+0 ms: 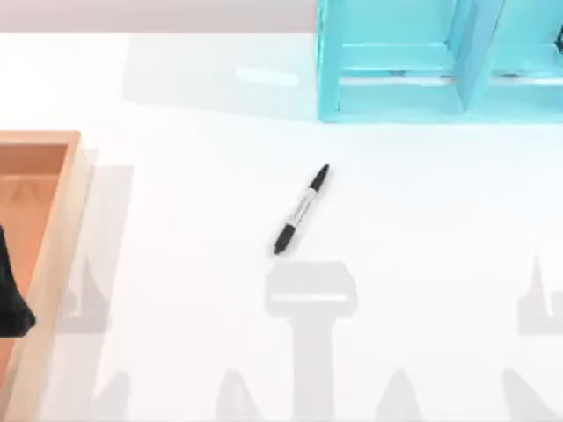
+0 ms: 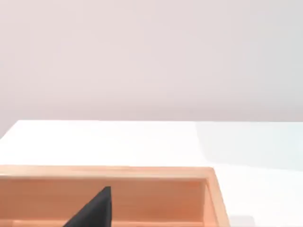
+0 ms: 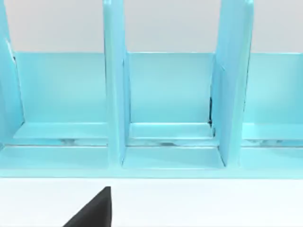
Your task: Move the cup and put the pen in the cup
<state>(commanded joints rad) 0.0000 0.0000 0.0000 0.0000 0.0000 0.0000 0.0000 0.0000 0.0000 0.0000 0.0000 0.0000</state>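
Top view: pen (image 1: 302,209) lies diagonal mid-surface, cap end toward far right; can't tell either claw's state or which is nearer.

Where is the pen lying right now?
In the top view the pen lies diagonally on the white table near its middle, between the wooden tray and the turquoise rack.

The wooden tray (image 1: 53,255) at the left edge of the table (image 1: 422,264) is cut by the top view's left and bottom borders. A black shape (image 1: 10,299) inside it is cut off too; what it is cannot be told. The turquoise rack (image 1: 396,70) at the far edge runs out at top and right. The label on the pen (image 1: 302,209) is too small to read.
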